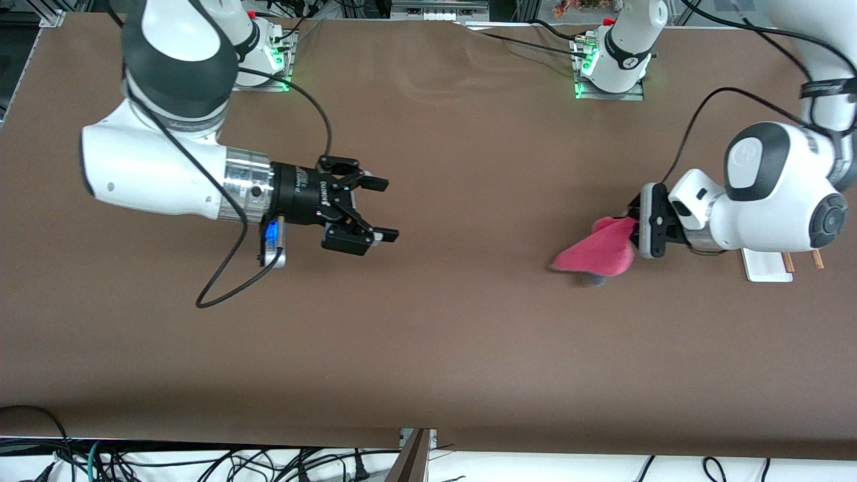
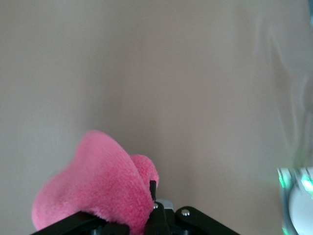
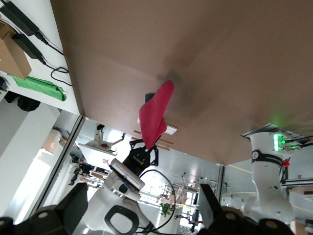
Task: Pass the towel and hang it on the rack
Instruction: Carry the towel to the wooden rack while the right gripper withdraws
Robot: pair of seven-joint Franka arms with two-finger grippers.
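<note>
The pink-red towel hangs from my left gripper, which is shut on its upper corner above the table at the left arm's end. In the left wrist view the towel bulges over the shut fingers. The right wrist view shows the towel held up off the table by the left gripper. The rack stands just past the left arm's wrist, mostly hidden; only its white base and the brown rod ends show. My right gripper is open and empty, over the table toward the right arm's end.
A black cable hangs in a loop by the right arm's wrist. The two arm bases stand along the table edge farthest from the front camera. Bare brown tabletop lies between the two grippers.
</note>
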